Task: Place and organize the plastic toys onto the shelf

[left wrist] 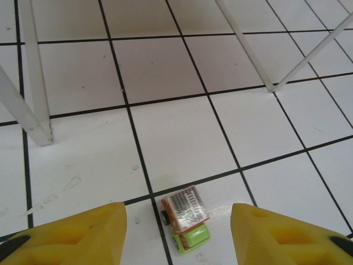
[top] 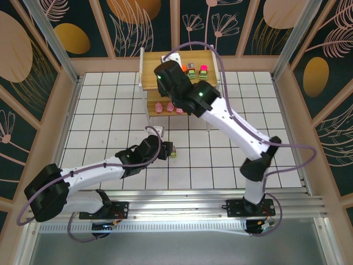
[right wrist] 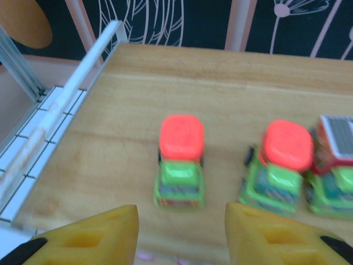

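Nearly done, by the look: four cars (right wrist: 278, 165) sat on the shelf (top: 149, 77) top tier, and at least three pigs (top: 170, 106) on the lower tier. One car (left wrist: 186, 218) was left on the tabletop (left wrist: 165, 132), btw the left fingers (left wrist: 110, 226), spread apart. The right fingers (right wrist: 118, 226) were also apart, over the top tier.

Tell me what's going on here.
Two arms are loading toys onto the shelf. The right gripper hangs open over the top tier, an orange-topped truck just ahead, three more trucks beside that. The left gripper hangs open over a green truck on the tiled table. Pink pigs sit on the lower tier.
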Robot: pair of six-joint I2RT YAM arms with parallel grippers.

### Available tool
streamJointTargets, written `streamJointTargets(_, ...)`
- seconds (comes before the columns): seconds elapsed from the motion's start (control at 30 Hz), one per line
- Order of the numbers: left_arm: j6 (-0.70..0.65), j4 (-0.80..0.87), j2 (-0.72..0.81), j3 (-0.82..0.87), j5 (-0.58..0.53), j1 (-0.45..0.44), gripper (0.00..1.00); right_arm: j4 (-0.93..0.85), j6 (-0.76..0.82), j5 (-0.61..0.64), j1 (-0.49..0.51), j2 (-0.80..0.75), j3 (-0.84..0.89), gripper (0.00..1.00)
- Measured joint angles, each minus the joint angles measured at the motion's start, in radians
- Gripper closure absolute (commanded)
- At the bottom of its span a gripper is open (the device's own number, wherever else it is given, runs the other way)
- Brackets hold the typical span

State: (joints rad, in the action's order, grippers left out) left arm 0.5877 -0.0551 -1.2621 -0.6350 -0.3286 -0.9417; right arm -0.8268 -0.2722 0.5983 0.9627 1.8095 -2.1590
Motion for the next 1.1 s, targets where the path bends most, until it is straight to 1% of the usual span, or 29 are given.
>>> streamJointTargets(0.23, 0.056, 0.013, -0.034, -0.009, -0.038, -0.039, 0.47, 0.097, -0.043, 0.01, 0.031, -0.314, 0.368, 0.55)
streamJointTargets(0.4, 0.104, 0.037, -0.082, -0.031, -0.062, -0.06, 0.47, 0.146, -0.089, 0.009, 0.039, -0.466, 0.609, 0.55)
streamJointTargets(0.63, 0.171, 0.056, -0.141, -0.066, -0.085, -0.065, 0.49, 0.177, -0.17, -0.021, 0.038, -0.56, 0.906, 0.56)
streamJointTargets(0.8, 0.224, 0.071, -0.217, -0.098, -0.108, -0.085, 0.5, 0.217, -0.217, -0.076, -0.006, -0.636, 1.098, 0.56)
streamJointTargets(0.97, 0.277, 0.09, -0.301, -0.138, -0.128, -0.095, 0.5, 0.256, -0.249, -0.122, -0.049, -0.719, 1.24, 0.56)
streamJointTargets(1.1, 0.307, 0.123, -0.358, -0.185, -0.151, -0.096, 0.52, 0.281, -0.266, -0.152, -0.074, -0.767, 1.315, 0.56)
